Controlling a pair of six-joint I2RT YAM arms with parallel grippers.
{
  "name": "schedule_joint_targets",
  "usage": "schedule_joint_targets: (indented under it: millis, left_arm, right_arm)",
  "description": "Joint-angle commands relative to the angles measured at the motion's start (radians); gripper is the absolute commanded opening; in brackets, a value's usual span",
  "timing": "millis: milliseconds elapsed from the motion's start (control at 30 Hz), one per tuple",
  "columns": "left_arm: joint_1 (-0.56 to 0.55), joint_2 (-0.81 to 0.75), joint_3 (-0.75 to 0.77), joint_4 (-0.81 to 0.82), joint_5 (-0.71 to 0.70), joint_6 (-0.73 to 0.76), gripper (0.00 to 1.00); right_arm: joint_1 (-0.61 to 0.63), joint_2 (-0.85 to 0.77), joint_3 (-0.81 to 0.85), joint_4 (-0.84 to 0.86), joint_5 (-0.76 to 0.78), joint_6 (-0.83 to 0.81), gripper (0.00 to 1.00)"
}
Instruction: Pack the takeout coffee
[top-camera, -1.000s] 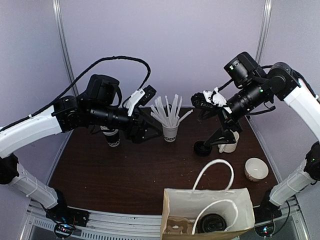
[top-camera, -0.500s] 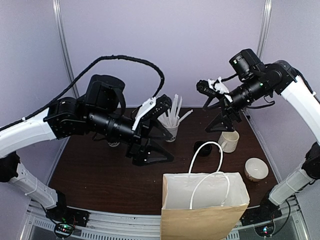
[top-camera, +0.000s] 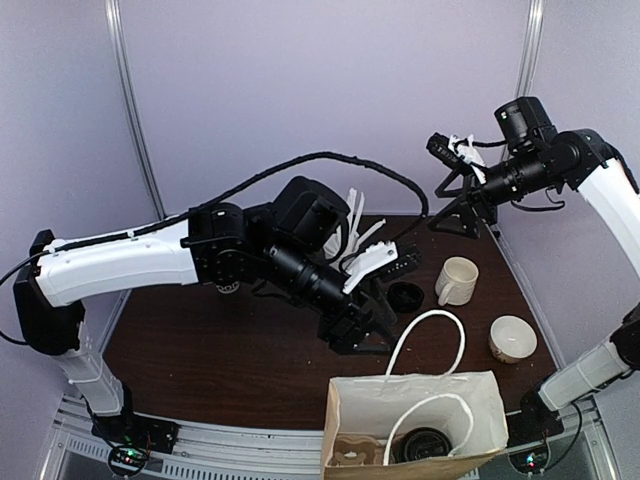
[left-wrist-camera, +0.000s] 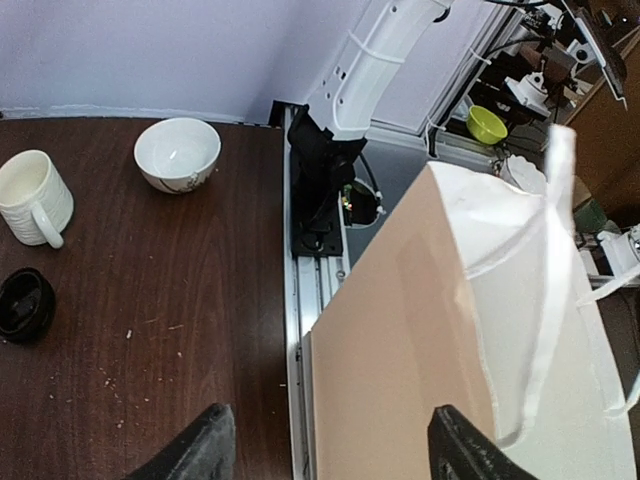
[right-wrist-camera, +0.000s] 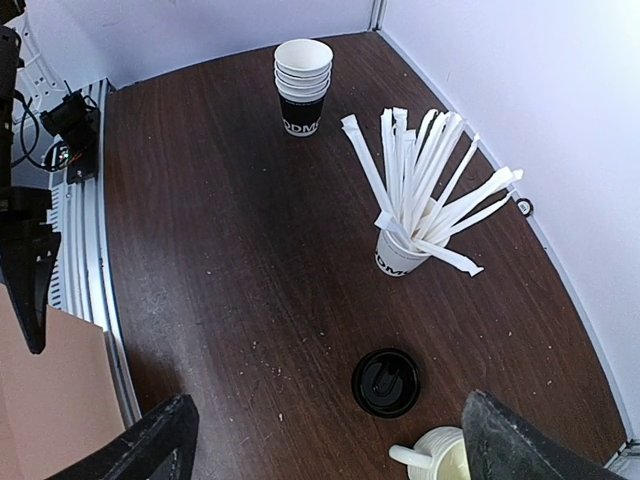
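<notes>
The takeout coffee (top-camera: 425, 445) stands inside the brown paper bag (top-camera: 400, 405) at the table's near edge; only its round black lid shows through the bag's mouth. My left gripper (top-camera: 365, 325) reaches across the table to just behind the bag's left side. It is open, and in the left wrist view the bag's wall (left-wrist-camera: 400, 330) lies ahead between the fingers of the left gripper (left-wrist-camera: 335, 455), which hold nothing. My right gripper (top-camera: 450, 185) hangs high at the back right, wide open and empty. The right wrist view looks down past the right gripper (right-wrist-camera: 330, 450) on the table.
A loose black lid (top-camera: 405, 296) (right-wrist-camera: 385, 382) lies mid-table beside a cream mug (top-camera: 457, 280). A white bowl (top-camera: 512, 338) sits at the right. A cup of white sticks (right-wrist-camera: 405, 255) and a stack of lidless cups (right-wrist-camera: 303, 85) stand at the back.
My left arm swung right across the table to the bag. The bag's contents, hidden half a second ago, show again. My right arm rose and drew back to the right.
</notes>
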Motion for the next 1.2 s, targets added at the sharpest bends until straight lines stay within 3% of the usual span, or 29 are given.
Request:
schedule_joint_targets:
  millis: [0, 100, 300, 367, 533, 767, 933, 1000, 1067, 1100, 1167]
  left_arm:
    - [-0.003, -0.015, 0.043, 0.043, 0.081, -0.005, 0.63]
    - [-0.002, -0.019, 0.04, 0.051, 0.073, -0.013, 0.63]
    - [0.009, -0.131, -0.01, 0.012, -0.231, 0.004, 0.72]
    - [0.014, -0.172, -0.044, 0.027, -0.212, 0.015, 0.76]
    - [-0.004, -0.17, -0.086, 0.075, 0.019, 0.021, 0.8]
    - [-0.035, -0.051, 0.004, 0.052, 0.057, -0.001, 0.79]
    - [-0.037, 0.002, 0.052, 0.041, 0.111, -0.013, 0.6]
    - [-0.037, 0.012, 0.065, 0.037, 0.122, -0.014, 0.41]
    - [-0.037, 0.013, 0.081, 0.022, 0.111, -0.007, 0.08]
    - [-0.037, 0.008, 0.085, 0.018, 0.096, -0.003, 0.0]
    - [-0.034, -0.009, 0.086, 0.002, 0.063, 0.018, 0.0]
  right_arm:
    - [-0.012, -0.026, -0.037, 0.046, -0.012, 0.023, 0.96]
    - [-0.015, -0.022, -0.049, 0.057, -0.014, 0.026, 0.96]
    - [-0.021, -0.014, -0.054, 0.064, -0.016, 0.028, 0.96]
    - [-0.022, -0.011, -0.054, 0.063, -0.018, 0.028, 0.96]
    - [-0.023, -0.007, -0.06, 0.067, -0.018, 0.029, 0.95]
    - [-0.023, 0.0, -0.062, 0.068, -0.018, 0.032, 0.95]
    - [-0.023, -0.002, -0.07, 0.069, -0.005, 0.031, 0.94]
    - [-0.024, -0.004, -0.076, 0.074, -0.002, 0.031, 0.94]
    - [-0.025, -0.005, -0.08, 0.078, -0.001, 0.032, 0.94]
    - [-0.025, -0.005, -0.082, 0.079, -0.003, 0.032, 0.94]
    - [-0.025, -0.003, -0.083, 0.081, -0.004, 0.032, 0.94]
